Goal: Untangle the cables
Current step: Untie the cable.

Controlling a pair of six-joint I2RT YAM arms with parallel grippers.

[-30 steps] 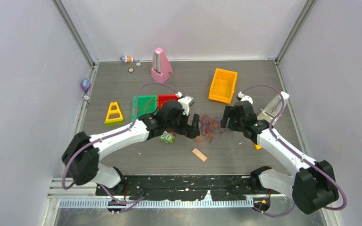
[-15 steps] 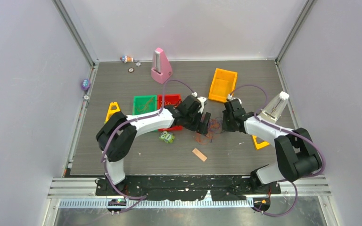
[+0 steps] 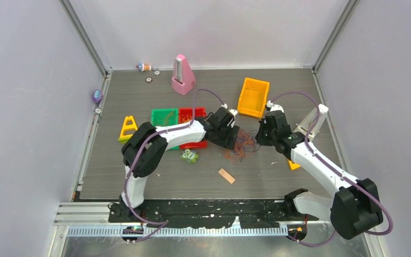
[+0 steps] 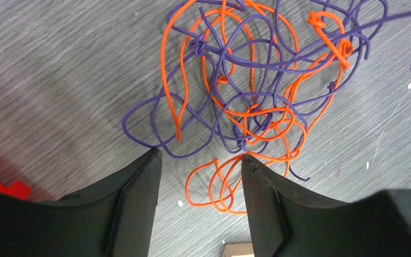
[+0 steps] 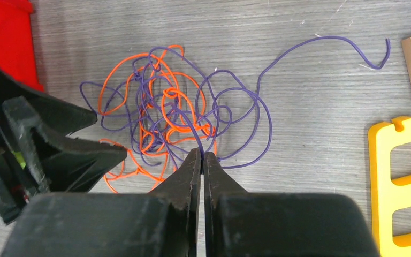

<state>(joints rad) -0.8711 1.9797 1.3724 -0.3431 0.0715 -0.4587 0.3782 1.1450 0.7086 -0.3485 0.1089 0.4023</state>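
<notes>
The cables (image 3: 240, 145) lie in a loose tangle of orange and purple strands on the grey table between the two arms. From the left wrist they (image 4: 246, 96) spread just beyond my left gripper (image 4: 199, 155), which is open and low over the table. A few orange loops (image 4: 217, 184) lie between its fingers, not pinched. My right gripper (image 5: 202, 152) is shut on a purple strand (image 5: 192, 131) at the near edge of the tangle (image 5: 171, 118). From above, the left gripper (image 3: 232, 138) and the right gripper (image 3: 260, 138) face each other across the tangle.
Red tray (image 3: 191, 113) and green tray (image 3: 164, 118) sit just left of the left gripper. A yellow bin (image 3: 253, 97), pink metronome (image 3: 182, 75), yellow triangle frame (image 3: 129, 129), small green toy (image 3: 190, 156) and tan block (image 3: 226, 175) surround the tangle. A yellow flat piece (image 5: 404, 176) lies right.
The right gripper has shut on a purple strand. The left gripper has moved right to the tangle and its fingers have narrowed around the orange loops.
</notes>
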